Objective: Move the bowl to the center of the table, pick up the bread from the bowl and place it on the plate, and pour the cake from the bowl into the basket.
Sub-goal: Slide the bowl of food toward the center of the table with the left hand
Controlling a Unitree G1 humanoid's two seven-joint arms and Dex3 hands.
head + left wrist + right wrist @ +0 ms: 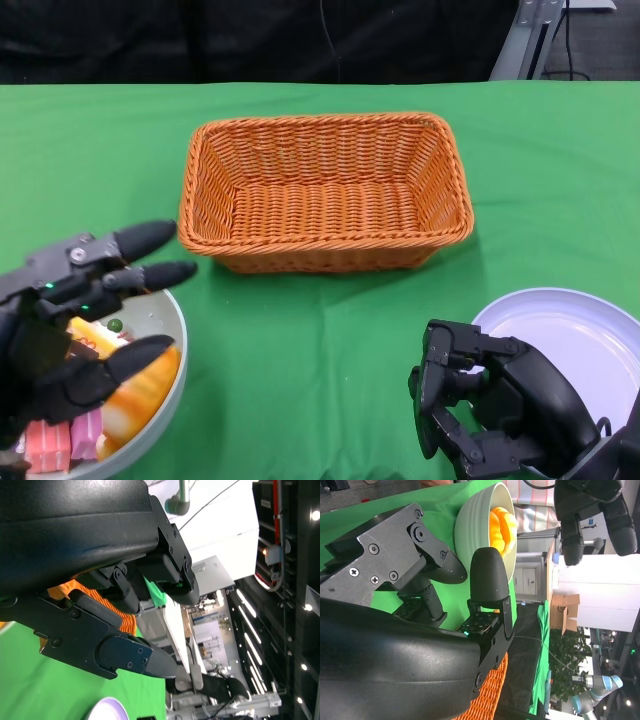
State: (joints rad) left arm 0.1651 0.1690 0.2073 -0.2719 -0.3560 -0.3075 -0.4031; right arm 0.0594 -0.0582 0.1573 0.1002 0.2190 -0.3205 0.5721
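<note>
- A green cloth (330,330) is covering the whole table, and behind its far edge the room is falling away into a dark backdrop with a grey metal stand at the far right corner.
- An orange wicker basket (325,192) is sitting in the middle of the table, toward the far side, and nothing is lying on its woven floor.
- The pale bowl (168,385) is sitting at the near left edge, well apart from the basket. A golden-orange piece of bread (145,392) is lying against its right wall, with pink and yellow cake pieces (70,432) packed beside it to the left.
- The left hand (75,320) is hanging over the bowl with its fingers spread apart, two pointing toward the basket and one reaching across the bread. I cannot tell whether any fingertip is touching the food; nothing is being held.
- The white plate (580,330) is resting at the near right corner, apart from the basket.
- The right hand (480,405) is hovering at the plate's left rim, its fingers curled in toward the palm and closing on nothing.
- In the right wrist view the bowl (475,515) is showing beyond the fingers, the bread (502,527) bright inside it.
</note>
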